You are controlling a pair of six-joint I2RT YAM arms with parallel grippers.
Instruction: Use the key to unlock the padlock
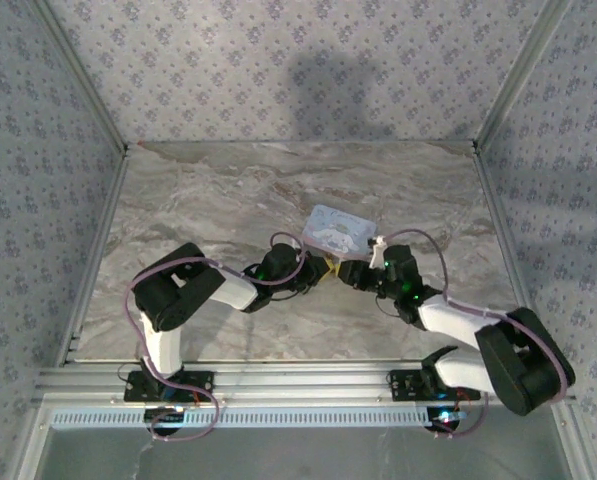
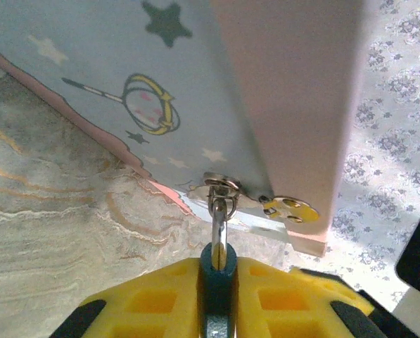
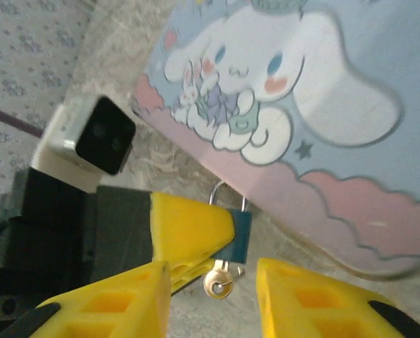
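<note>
Two-arm step: my left fingers (image 2: 153, 296) pinch the padlock (image 2: 217, 276) hanging from the hasp (image 2: 224, 186) on the box (image 3: 336, 141); my right fingers (image 3: 315, 303) sit spread around the key (image 3: 219, 284), apparently in it. Next: close on key, twist.

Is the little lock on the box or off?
On: the padlock loops through the ring on the box, its blue body clamped in the left gripper.

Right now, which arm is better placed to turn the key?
The right, probably. The right gripper is open, with the key hanging between its fingers just below the padlock. The left gripper is shut on the padlock body, steadying it at the box.
</note>
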